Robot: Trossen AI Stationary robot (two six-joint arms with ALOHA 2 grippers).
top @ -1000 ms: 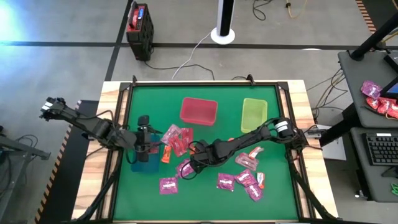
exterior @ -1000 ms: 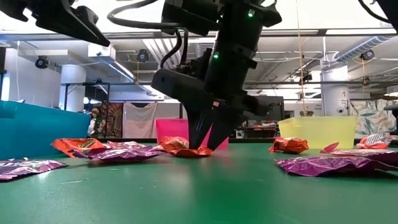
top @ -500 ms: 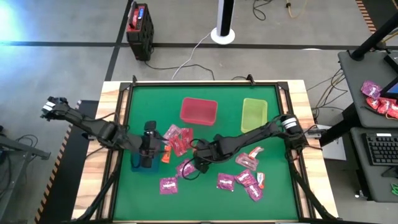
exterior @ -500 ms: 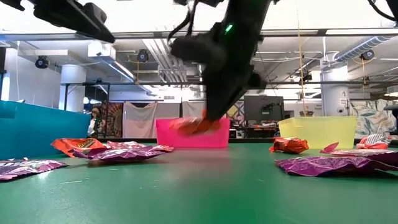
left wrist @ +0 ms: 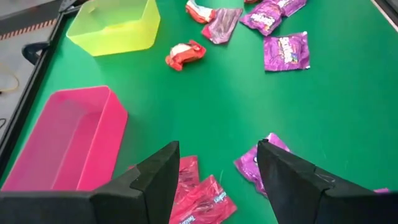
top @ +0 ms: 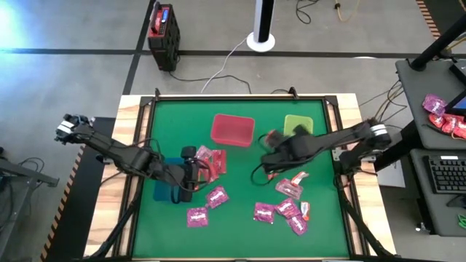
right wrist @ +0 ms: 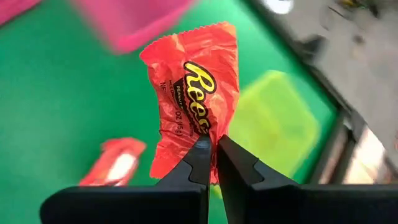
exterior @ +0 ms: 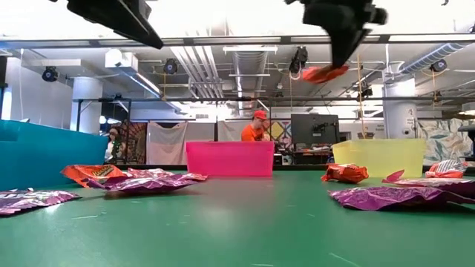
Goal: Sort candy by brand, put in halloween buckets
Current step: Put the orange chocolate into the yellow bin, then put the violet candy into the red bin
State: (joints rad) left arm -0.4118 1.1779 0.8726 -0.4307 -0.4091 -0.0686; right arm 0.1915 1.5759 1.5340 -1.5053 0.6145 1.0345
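My right gripper [top: 275,145] is shut on an orange Reese's packet [right wrist: 196,93], held high over the table between the pink-red bin [top: 233,130] and the lime green bin [top: 298,128]. The packet also shows in the low view [exterior: 324,72]. My left gripper [left wrist: 217,146] is open and empty. It hovers over red packets [top: 211,160] beside the dark blue bin [top: 164,191], which my left arm partly hides. Magenta packets [top: 217,196] and more red ones [top: 289,188] lie flat on the green mat. My right gripper pinches the orange packet between its two fingertips at one end, near the crimped edge [right wrist: 186,149]. The rest of the packet reaches out past the fingertips. In the low view it hangs tilted below the gripper, lifted far clear of the table.
Several magenta and red packets [top: 280,211] lie near the table's front right. An orange packet [exterior: 95,174] lies by the blue bin [exterior: 44,156]. A raised frame edges the mat [top: 240,240]. A person in orange [exterior: 257,126] stands far behind the table.
My right gripper has lifted the orange packet off the mat and carried it up and toward the far right, to beside the green bin. My left gripper has moved from over the blue bin toward the table's right, over the red packets.
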